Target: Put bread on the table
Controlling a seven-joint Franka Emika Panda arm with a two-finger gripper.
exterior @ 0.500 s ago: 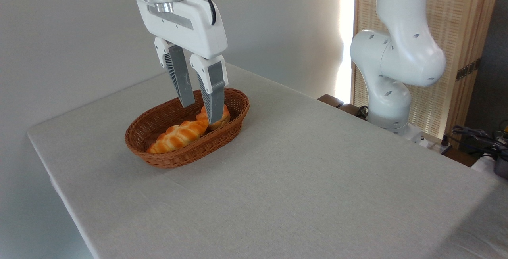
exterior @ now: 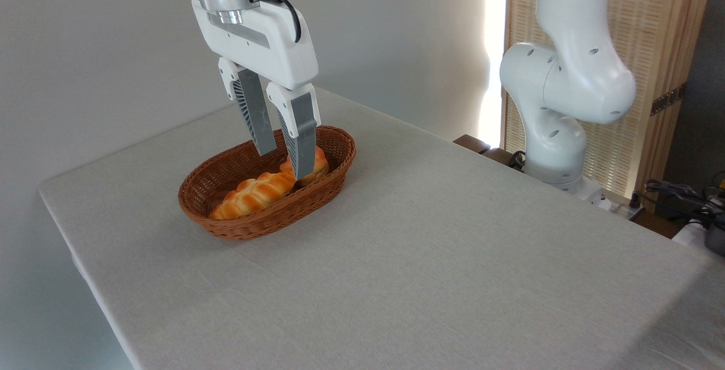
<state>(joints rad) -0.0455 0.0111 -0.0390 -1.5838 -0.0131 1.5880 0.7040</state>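
The braided golden-orange bread lies lengthwise in the brown wicker basket on the light grey-beige table. A small round bun sits at the basket's right end, partly hidden by a finger. My gripper hangs over the basket's right half, open, with nothing between its grey fingers. The nearer fingertip reaches down just past the loaf's right end, in front of the bun; whether it touches anything I cannot tell.
The arm's white base stands beyond the table's far right edge, in front of a wooden slatted screen. Cables and small gear lie at the right. A plain wall runs behind the table.
The gripper has barely moved over the basket. The bread and bun have not moved.
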